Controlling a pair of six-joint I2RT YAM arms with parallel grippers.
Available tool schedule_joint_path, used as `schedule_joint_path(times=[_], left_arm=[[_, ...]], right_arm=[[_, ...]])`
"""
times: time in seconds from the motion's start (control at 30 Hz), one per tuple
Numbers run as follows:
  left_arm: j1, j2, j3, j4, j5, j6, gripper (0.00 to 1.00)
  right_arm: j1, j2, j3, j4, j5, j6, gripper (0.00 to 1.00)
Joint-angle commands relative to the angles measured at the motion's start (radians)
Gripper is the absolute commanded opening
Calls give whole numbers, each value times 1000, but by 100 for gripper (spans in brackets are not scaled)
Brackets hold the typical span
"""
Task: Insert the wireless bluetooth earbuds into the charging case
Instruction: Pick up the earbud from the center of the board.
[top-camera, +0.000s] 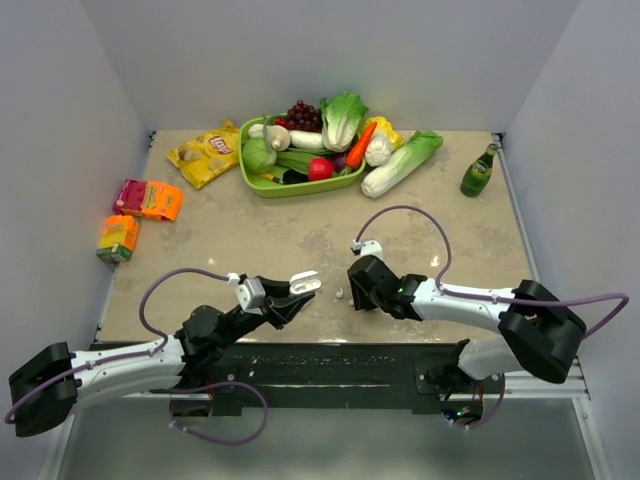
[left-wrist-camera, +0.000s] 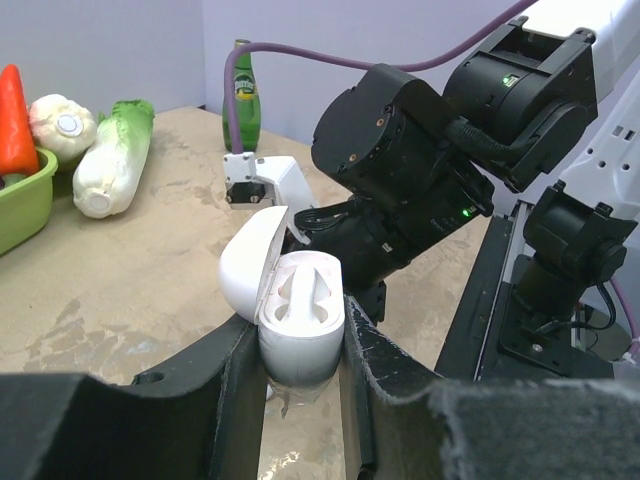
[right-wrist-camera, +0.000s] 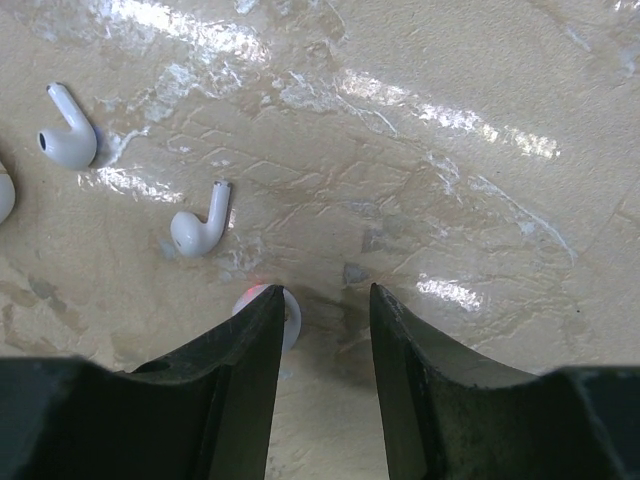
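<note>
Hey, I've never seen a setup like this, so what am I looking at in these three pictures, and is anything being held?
Two robot arms sit at the near edge of a table. The top picture looks down from above; the other two come from cameras on each wrist. The left gripper is shut on an open white charging case. The right gripper points down at the table with its fingers apart, holding nothing; a small round white and pink thing peeks out beside its finger, and two earbuds lie nearby. Further back are a green tray of toy vegetables, a green bottle, a chip bag and small cartons.
</note>
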Motion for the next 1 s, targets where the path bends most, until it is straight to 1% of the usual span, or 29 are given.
schedule_joint_path(times=[0.0,0.2,0.37,0.53,0.63,0.7,0.97], left_arm=[[-6,6,-28,96,13,-20,0],[-6,4,-31,96,17,-23,0],[-6,6,-32,99,14,-23,0],[-6,4,-34,101,14,-23,0],[-6,4,-34,98,11,-24,0],[-6,1,-37,96,13,-24,0],[-6,11,-40,111,16,-32,0]], right_arm=[[0,18,16,13,-34,-16,44],[3,21,8,21,-71,-15,43],[12,-13,-5,27,-72,5,45],[17,-40,4,0,-30,37,47],[17,-86,7,-20,0,50,47],[17,-103,11,-22,-11,45,47],[17,-59,4,3,-53,23,45]])
